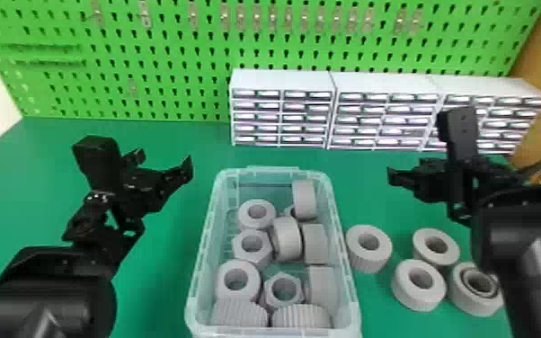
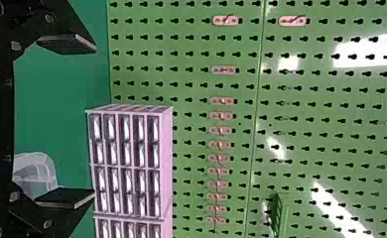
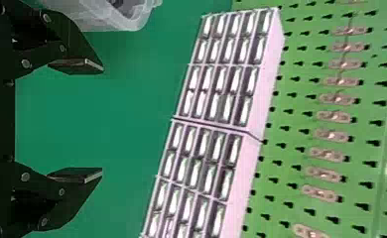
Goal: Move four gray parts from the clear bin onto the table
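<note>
Fingers of my left gripper (image 1: 163, 158) and my right gripper (image 1: 467, 168), each pair spread wide, flat and black. Relative to my left fingers, the clear bin (image 1: 274, 170) lies between four and five o'clock; relative to my right, at eight. Bin: translucent plastic, rounded corners, lipped rim. Contents, matte gray: smooth rings (image 1: 256, 224), hexagonal nuts (image 1: 251, 260) with round bores, and finely ribbed cylinders (image 1: 240, 313). On the smooth green table (image 1: 161, 269), toward three and four o'clock of the bin, sit four gray parts: a ribbed ring (image 1: 369, 261) just beside the wall, and three thick, round-bored pieces (image 1: 418, 299) clustered farther out.
</note>
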Motion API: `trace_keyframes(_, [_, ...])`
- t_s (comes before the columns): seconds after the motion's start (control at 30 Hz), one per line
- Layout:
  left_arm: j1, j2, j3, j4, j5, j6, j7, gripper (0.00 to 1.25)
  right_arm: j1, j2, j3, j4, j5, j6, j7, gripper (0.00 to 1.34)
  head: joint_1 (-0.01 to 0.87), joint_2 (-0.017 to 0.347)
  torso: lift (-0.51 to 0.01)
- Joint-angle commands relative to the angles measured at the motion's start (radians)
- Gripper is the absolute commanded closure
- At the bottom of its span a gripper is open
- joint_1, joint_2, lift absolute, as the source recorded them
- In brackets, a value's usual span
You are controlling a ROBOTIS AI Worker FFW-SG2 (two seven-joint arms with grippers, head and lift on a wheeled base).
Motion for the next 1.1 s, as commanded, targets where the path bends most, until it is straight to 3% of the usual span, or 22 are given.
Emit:
trace_keyframes(0.0, [0.000,-0.001,0.004,0.000,0.000,-0.008,0.000,0.24,0.053,0.016,0.024,-0.025,-0.013,-0.107,-0.043,0.52,0.686,0.026,-0.050])
trace_keyframes(0.33, [0.000,-0.001,0.014,0.000,0.002,-0.072,0.024,0.27,0.127,0.031,0.038,-0.018,-0.120,-0.272,-0.124,0.52,0.686,0.026,-0.050])
trace_keyframes(0.6, [-0.005,-0.001,0.057,-0.006,0.002,-0.074,0.024,0.27,0.133,0.016,0.039,-0.010,-0.160,-0.311,-0.124,0.52,0.686,0.026,-0.050])
trace_keyframes(0.87, [-0.015,0.001,0.080,-0.017,-0.015,-0.074,0.024,0.27,0.150,0.001,-0.033,-0.025,-0.218,-0.355,-0.124,0.52,0.686,0.026,-0.050])
trace_keyframes(1.07, [-0.009,0.004,0.082,-0.025,-0.023,-0.074,0.024,0.27,0.183,0.031,-0.072,-0.025,-0.232,-0.371,-0.124,0.52,0.686,0.026,-0.050])
